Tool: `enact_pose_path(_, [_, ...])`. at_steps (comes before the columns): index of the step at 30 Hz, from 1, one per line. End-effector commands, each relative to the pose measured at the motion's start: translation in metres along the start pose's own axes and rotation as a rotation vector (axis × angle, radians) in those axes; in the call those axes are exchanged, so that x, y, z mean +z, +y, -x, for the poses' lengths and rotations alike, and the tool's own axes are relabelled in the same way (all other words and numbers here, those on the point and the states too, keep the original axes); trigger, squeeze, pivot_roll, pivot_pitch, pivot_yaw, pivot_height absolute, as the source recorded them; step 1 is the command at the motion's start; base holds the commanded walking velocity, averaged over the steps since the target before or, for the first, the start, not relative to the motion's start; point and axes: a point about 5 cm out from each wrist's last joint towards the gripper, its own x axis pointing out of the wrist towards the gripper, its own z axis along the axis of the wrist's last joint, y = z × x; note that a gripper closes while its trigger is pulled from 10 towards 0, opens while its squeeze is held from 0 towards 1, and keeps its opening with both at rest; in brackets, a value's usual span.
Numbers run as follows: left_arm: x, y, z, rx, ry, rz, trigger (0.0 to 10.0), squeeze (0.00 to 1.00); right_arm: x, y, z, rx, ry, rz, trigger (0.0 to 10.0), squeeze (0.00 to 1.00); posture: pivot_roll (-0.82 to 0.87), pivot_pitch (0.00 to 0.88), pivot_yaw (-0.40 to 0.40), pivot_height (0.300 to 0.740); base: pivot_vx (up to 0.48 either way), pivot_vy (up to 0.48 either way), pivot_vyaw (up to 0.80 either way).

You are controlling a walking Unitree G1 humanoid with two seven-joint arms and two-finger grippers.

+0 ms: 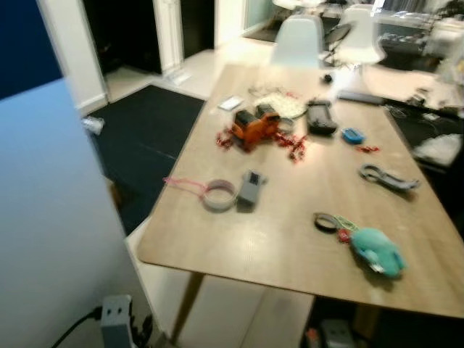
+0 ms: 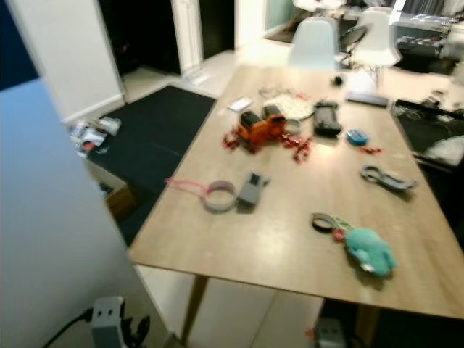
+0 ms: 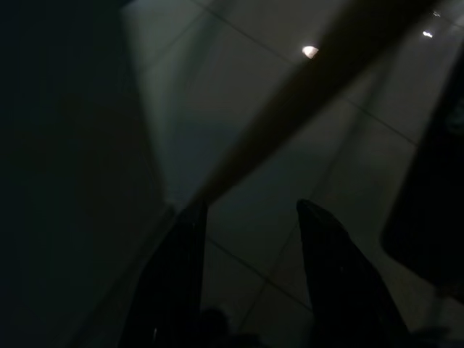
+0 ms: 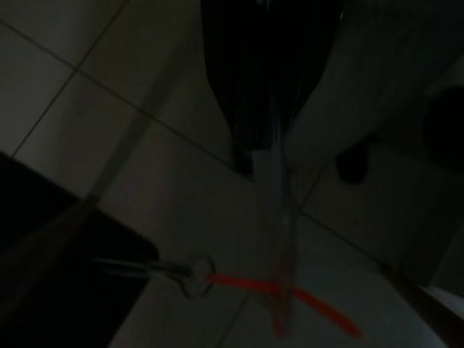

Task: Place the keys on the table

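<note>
Two claws low, below worktop (image 1: pixel 290 239) | right claw (image 4: pixel 279 290) pinching keys (image 4: pixel 188 274) by red strap | left claw (image 3: pixel 250 239) spread, idle | risk: dangling keys snag worktop edge on lift

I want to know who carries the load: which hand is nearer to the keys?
Right. The right hand pinches the strap from which the keys dangle just below it. The left hand hangs open over floor tiles.
</note>
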Motion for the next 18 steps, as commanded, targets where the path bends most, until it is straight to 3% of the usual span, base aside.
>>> enact_pose_path(1, [-0.007, 0.001, 0.002, 0.004, 0.034, 0.003, 10.0, 0.0, -0.003, -0.003, 0.001, -0.018, 0.01, -0.006, 10.0, 0.0, 0.03, 0.07, 0.013, 0.74, 0.0, -0.454, 0.0])
enact_pose_path(3, [-0.007, 0.001, 0.002, 0.004, 0.034, 0.003, 10.0, 0.0, -0.003, -0.003, 0.001, -0.018, 0.01, -0.006, 10.0, 0.0, 0.03, 0.07, 0.013, 0.74, 0.0, -0.454, 0.0])
enact_pose_path(4, [-0.008, 0.003, 0.002, 0.026, 0.06, -0.017, 10.0, 0.0, -0.001, 0.01, -0.002, -0.009, 0.014, -0.005, 10.0, 0.0, 0.03, 0.072, 0.014, 0.74, 0.0, 0.0, 0.0])
enact_pose_path(7, [-0.009, 0.005, 0.002, 0.032, 0.07, -0.047, 10.0, 0.0, 0.001, 0.018, -0.005, -0.001, 0.015, -0.005, 10.0, 0.0, 0.03, 0.072, 0.013, 0.74, 0.0, 0.0, 0.0])
enact_pose_path(12, [-0.009, 0.004, 0.002, 0.021, 0.075, -0.084, 10.0, 0.0, 0.003, 0.022, -0.006, 0.002, 0.015, -0.007, 10.0, 0.0, 0.03, 0.075, 0.012, 0.74, 0.0, 0.0, 0.0])
enact_pose_path(18, [-0.01, 0.0, 0.001, 0.003, 0.088, -0.104, 10.0, 0.0, 0.0, 0.009, -0.003, -0.015, 0.022, -0.013, 10.0, 0.0, 0.03, 0.079, 0.013, 0.74, 0.0, 0.0, 0.0])
